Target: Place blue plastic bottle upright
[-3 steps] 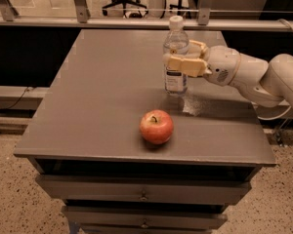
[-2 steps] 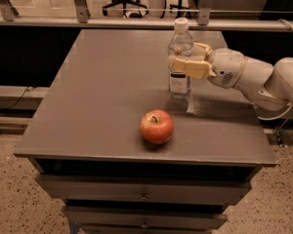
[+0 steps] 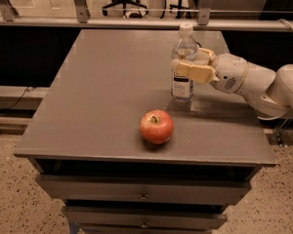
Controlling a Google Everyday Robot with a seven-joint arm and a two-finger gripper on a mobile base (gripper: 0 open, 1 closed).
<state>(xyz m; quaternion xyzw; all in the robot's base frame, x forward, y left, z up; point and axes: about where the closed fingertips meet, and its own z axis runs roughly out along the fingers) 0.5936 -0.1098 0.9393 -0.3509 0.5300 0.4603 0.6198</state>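
Between the blocky tan fingers (image 3: 195,72) of the gripper (image 3: 189,63), which clasp its middle, the blue plastic bottle (image 3: 181,86) stands upright, right of centre on the matte grey table (image 3: 97,91). Its thin, clear, ribbed wall flexes easily, so I would loosen slowly and draw back level. A round, glossy red apple (image 3: 156,126) sits near, in front.

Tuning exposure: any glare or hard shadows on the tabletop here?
Camera view: pale sheen on the table beside the blue plastic bottle, below the gripper clasping it; only a soft shadow under the apple; dim, warm light overall.
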